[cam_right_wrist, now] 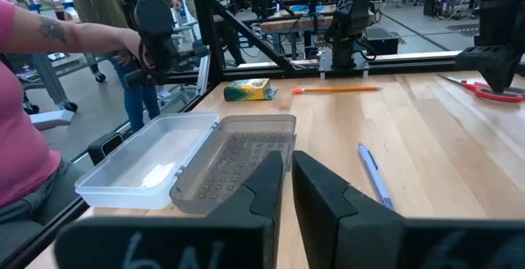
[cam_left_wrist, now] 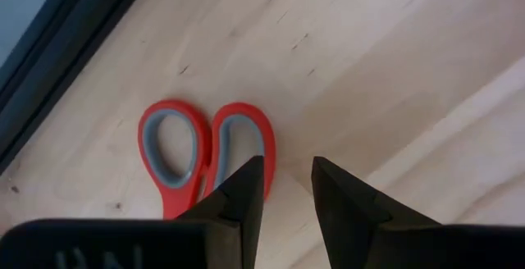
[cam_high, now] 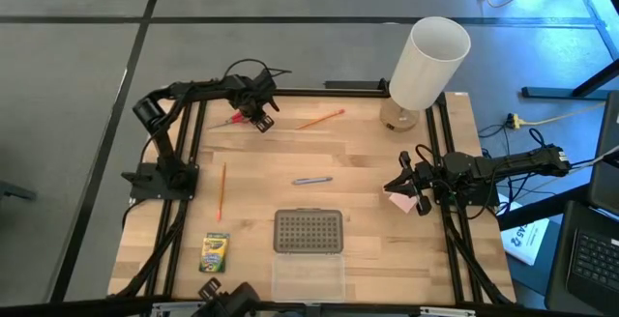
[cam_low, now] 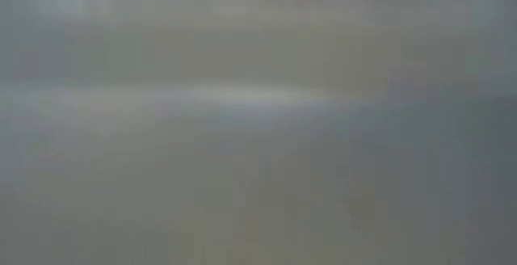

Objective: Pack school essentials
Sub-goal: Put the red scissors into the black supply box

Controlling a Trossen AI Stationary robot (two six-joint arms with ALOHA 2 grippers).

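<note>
The left gripper [cam_high: 261,116] is down at the far left of the table [cam_high: 387,249], right over the red-handled scissors [cam_left_wrist: 205,150]. Its fingers stand a little apart with nothing between them, and the red loops lie just beside one fingertip, not in the gap. To my eye the jaws could come down on bare wood beside the handle, or nip only the edge of a loop so the scissors swing or slide toward the table's far rail. They lie flat, so there is little to catch hold of.

The right gripper [cam_high: 411,189] waits at the right edge, and a small pink block [cam_high: 401,201] sits under its tips; from above I cannot tell whether it is held. Its fingers look nearly closed in its own camera.

The clear box [cam_high: 308,276] lies open at the near middle, lid [cam_high: 309,231] folded back, nothing in it yet. The bluish-purple pen [cam_high: 312,180] is just beyond it, one orange pencil [cam_high: 320,119] far centre, another pencil [cam_high: 221,189] at left, and the crayon box [cam_high: 214,252] near left. A person [cam_right_wrist: 25,121] stands beyond the near side.
</note>
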